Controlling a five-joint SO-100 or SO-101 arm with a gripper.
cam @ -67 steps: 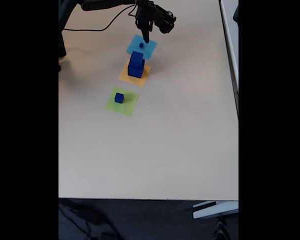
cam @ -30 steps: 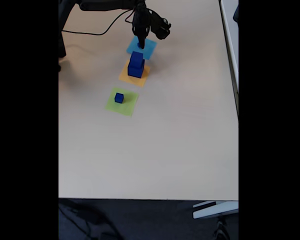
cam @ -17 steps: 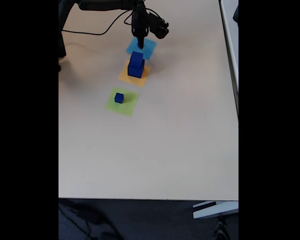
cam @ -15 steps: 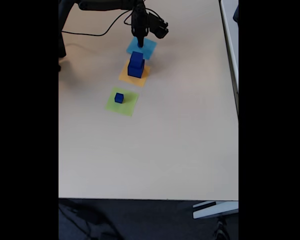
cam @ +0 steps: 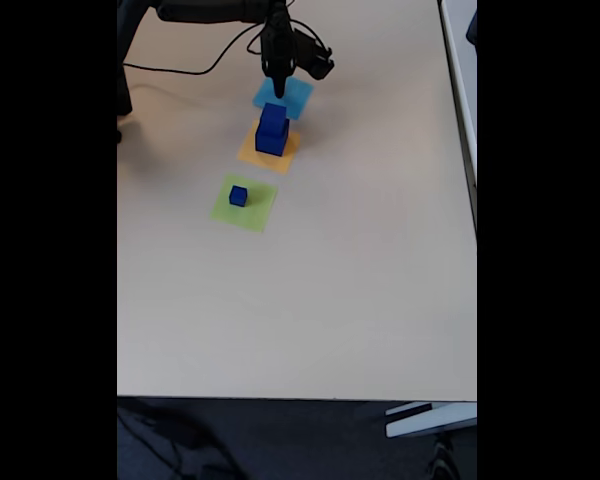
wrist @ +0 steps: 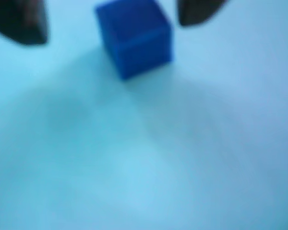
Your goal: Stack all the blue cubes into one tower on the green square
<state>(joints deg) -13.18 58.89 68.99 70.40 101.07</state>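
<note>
So right now the gripper (cam: 280, 92) is down low over the light blue paper square (cam: 296, 97) at the far end of the table (cam: 360, 280) in the fixed view, and the wrist view shows its two dark fingertips (wrist: 19, 21) spread apart with a small blue cube (wrist: 134, 36) sitting between them, a visible gap on each side, so the claw is released and not touching the cube yet. That cube rests flat on the light blue paper, which takes up the rest of the wrist view with loads of bare paper around it. Just in front of that square, nearly touching it, sits the orange-yellow square (cam: 252, 155) with a two-cube stack (cam: 271, 130) on it, a bigger dark blue cube under a smaller one. The stack's top comes up right beside the gripper tip in the fixed view, so that side is tight; I can't tell if there's real clearance there. Further toward the camera, apart from the orange one, is the green square (cam: 255, 210) with another small blue cube (cam: 239, 196) on it, sitting toward its upper left corner. All three squares run in one slanted line on the left half of the table. Everything right of the line and all the near half of the tabletop is open, and the table's right edge is well away from the squares. A black cable (cam: 185, 66) loops across the far left corner near the arm.
</note>
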